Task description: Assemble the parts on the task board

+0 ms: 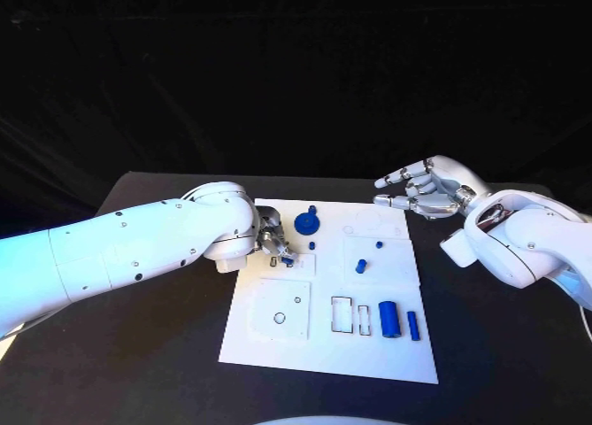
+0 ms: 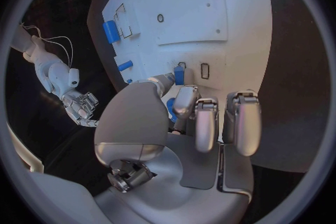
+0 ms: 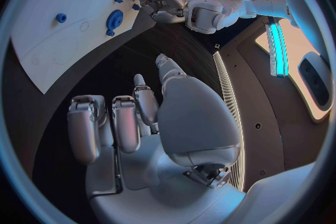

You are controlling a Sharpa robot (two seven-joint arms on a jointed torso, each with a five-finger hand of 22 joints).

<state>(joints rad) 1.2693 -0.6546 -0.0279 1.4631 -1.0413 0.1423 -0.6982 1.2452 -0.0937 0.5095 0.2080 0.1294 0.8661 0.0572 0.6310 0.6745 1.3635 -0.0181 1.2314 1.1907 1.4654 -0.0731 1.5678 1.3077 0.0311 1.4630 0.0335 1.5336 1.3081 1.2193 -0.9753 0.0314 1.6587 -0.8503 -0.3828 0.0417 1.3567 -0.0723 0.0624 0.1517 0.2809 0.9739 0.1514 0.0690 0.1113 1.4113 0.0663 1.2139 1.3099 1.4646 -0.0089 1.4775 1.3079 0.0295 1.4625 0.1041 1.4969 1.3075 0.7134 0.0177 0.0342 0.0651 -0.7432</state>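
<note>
The white task board [image 1: 372, 354] lies mid-table. My left hand [image 1: 272, 237] hovers low over the board's far left part and pinches a small blue part [image 2: 179, 74] between thumb and a finger, just beside two small rectangular slots [image 2: 204, 70]. More blue shows under its fingers [image 2: 170, 108]. A round blue disc [image 1: 307, 221] and small blue pegs [image 1: 361, 265] lie on the far half of the board. A thick blue cylinder [image 1: 388, 319] and a slim blue bar [image 1: 411, 325] lie near the right edge. My right hand [image 1: 430, 190] is raised beyond the board's far right corner, fingers apart, holding nothing.
Rectangular cut-outs [image 1: 343, 314] and a square plate with a round hole [image 1: 280, 312] occupy the board's near half. Black table [image 1: 130, 372] surrounds the board. My left forearm [image 1: 130, 252] reaches in over the table's left side.
</note>
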